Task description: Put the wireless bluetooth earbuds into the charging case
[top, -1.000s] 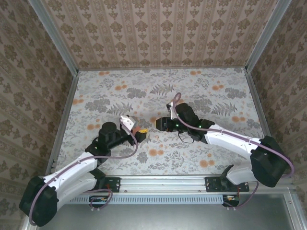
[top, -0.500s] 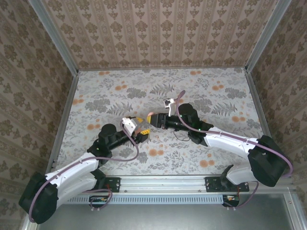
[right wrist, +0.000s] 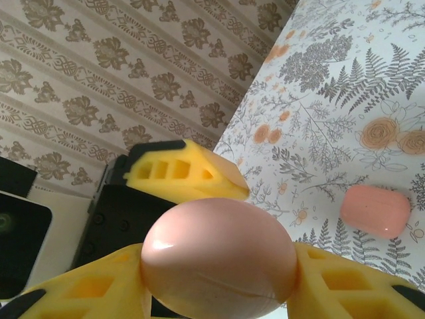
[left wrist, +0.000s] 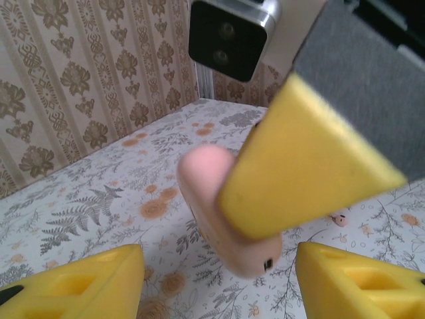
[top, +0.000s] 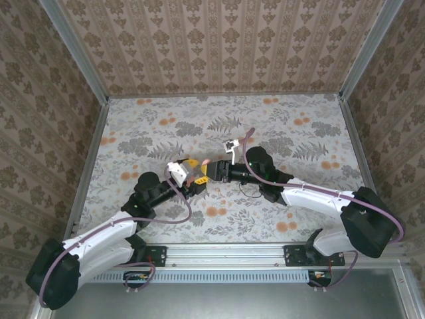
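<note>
Barely begun: right pincer clamps the closed case, left pincer spread wide around it, 1 earbud on the table

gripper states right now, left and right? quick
Left gripper: open, a finger on either side of the charging case, not touching it.
Right gripper: closed on the charging case.

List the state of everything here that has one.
charging case: closed, held above the table.
right gripper: shut on the charging case.
left gripper: open, fingers apart either side of the case.
earbud: loose on the table, outside the case.
pink rounded piece: lying flat on the table.
</note>
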### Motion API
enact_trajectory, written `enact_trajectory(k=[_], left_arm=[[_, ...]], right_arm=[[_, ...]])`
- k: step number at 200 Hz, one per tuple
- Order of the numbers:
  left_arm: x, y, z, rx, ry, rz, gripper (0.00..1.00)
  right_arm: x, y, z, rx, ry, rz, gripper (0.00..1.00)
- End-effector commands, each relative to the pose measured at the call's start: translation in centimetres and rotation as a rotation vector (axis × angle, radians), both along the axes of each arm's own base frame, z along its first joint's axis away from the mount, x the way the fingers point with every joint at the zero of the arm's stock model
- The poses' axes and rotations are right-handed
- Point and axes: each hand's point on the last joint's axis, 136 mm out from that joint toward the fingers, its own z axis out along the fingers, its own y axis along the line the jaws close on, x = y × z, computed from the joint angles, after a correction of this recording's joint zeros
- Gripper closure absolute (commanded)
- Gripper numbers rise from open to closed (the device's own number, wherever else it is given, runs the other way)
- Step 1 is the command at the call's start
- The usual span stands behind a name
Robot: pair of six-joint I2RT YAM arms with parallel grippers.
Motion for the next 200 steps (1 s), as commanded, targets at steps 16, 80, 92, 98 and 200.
enact_trajectory(k=[16,80,92,98,200], left_arm=[[0.3,-0.7,2.8,-0.039,-0.07,-0.017,0.4],[0.4,-1.3,2.7,-0.055,-0.046,-0.04,0.6],[0.4,-1.5,2.7,-0.054,-0.041,-0.045,0.65],[0.3,-1.6,2.7,-0.053,-0.039,-0.055,0.67],[0.4,-2.9,1.0,-0.034,0.084,-0.128,0.77]], right_arm=[[-1.2,0.3,1.0,0.047,-0.034,0.03,0.52],[-1.8,0.3,1.3,0.061,-0.046,0.043,0.52],[-1.9,0.2,1.3,0.062,-0.049,0.043,0.52],[-1.9,0.2,1.3,0.061,-0.05,0.044,0.52],[-1.2,-3.6,1.5,-0.065,-0.23,-0.061,0.31]])
